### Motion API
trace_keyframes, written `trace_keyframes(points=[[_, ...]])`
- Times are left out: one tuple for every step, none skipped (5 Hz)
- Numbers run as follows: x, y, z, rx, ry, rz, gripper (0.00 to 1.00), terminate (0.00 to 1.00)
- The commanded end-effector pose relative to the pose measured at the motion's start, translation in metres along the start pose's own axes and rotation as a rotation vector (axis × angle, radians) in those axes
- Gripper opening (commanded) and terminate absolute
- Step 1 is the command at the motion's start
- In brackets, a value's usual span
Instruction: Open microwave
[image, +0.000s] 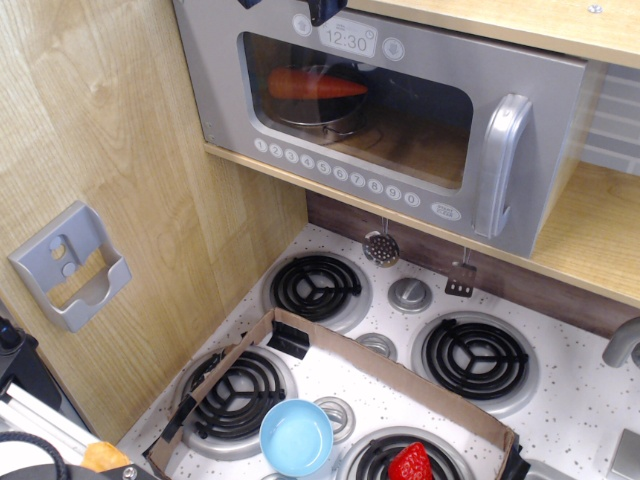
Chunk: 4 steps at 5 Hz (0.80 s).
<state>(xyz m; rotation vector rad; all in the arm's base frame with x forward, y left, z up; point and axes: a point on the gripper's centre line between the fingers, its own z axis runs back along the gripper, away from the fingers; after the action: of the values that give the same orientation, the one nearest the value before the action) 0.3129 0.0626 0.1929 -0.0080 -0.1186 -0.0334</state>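
The grey toy microwave sits on a wooden shelf at the top of the view. Its clear window door looks shut, flush with the front. The curved silver handle stands vertical at the door's right side. The "12:30" display is above the window and a row of round white number buttons runs below it. Inside are a metal pot and an orange carrot. Only two dark tips of my gripper show at the top edge, above the display, well left of the handle.
A grey wall-mounted holder is on the wooden left wall. Below is a white stovetop with black coil burners, a cardboard frame, a blue bowl and a strawberry. A strainer and spatula hang under the shelf.
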Motion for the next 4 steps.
trace_keyframes(points=[[0.000, 0.000, 0.000, 0.000, 0.000, 0.000, 1.00, 0.00], [-0.010, -0.013, -0.002, 0.013, -0.064, -0.005, 1.00, 0.00], [-0.024, -0.033, -0.002, 0.027, -0.089, 0.075, 1.00, 0.00], [-0.038, -0.058, -0.004, 0.041, -0.111, 0.134, 1.00, 0.00]])
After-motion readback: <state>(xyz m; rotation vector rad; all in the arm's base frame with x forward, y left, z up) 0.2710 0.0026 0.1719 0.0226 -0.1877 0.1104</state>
